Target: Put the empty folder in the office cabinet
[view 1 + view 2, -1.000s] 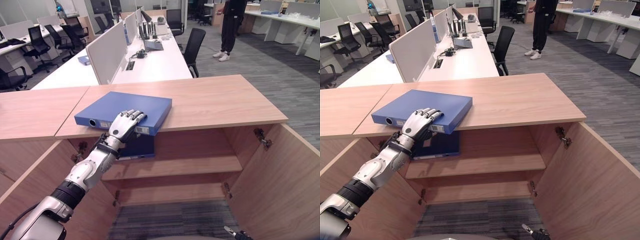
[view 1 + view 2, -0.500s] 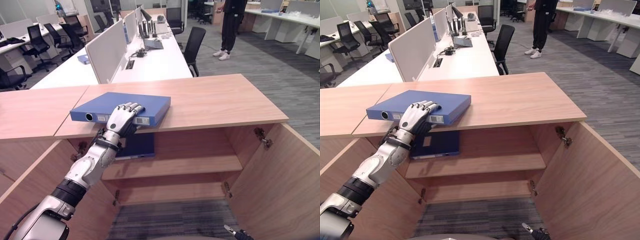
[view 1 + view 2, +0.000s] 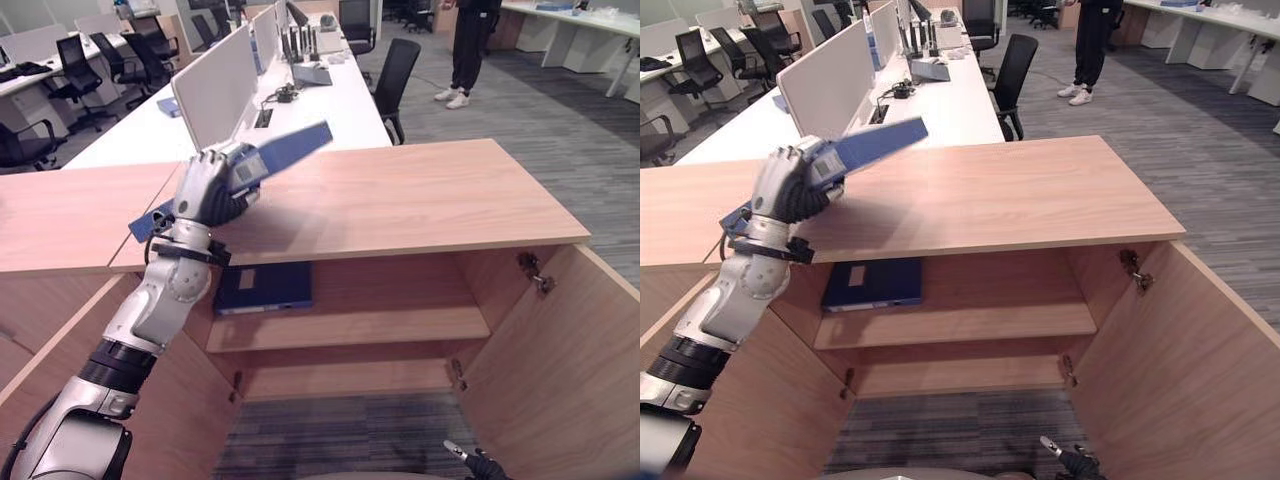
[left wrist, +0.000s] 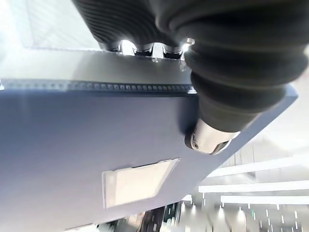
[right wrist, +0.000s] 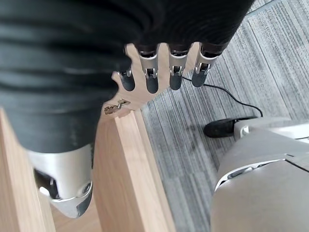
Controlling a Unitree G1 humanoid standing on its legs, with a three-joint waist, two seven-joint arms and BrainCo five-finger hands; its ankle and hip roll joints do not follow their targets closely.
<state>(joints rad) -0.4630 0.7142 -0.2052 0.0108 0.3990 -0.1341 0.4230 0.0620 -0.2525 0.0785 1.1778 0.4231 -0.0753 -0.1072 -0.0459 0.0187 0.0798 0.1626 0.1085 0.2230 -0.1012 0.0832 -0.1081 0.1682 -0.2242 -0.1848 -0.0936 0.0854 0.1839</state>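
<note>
Blue folder [image 3: 285, 148], tilted with its far end raised, held clear above the left part of the wooden cabinet top [image 3: 400, 200]; a second blue folder [image 3: 265, 288] lies on the upper shelf [image 3: 400, 328] between the open doors. Left hand [image 3: 205, 190] clenched round the folder's near end. Right hand [image 5: 164, 72], fingers relaxed and holding nothing, hangs beside the right door [image 3: 560, 370].

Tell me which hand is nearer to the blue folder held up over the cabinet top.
Left. The left hand is curled round the blue folder, holding it tilted above the cabinet top. The right hand hangs low beside an open cabinet door, far from it.
</note>
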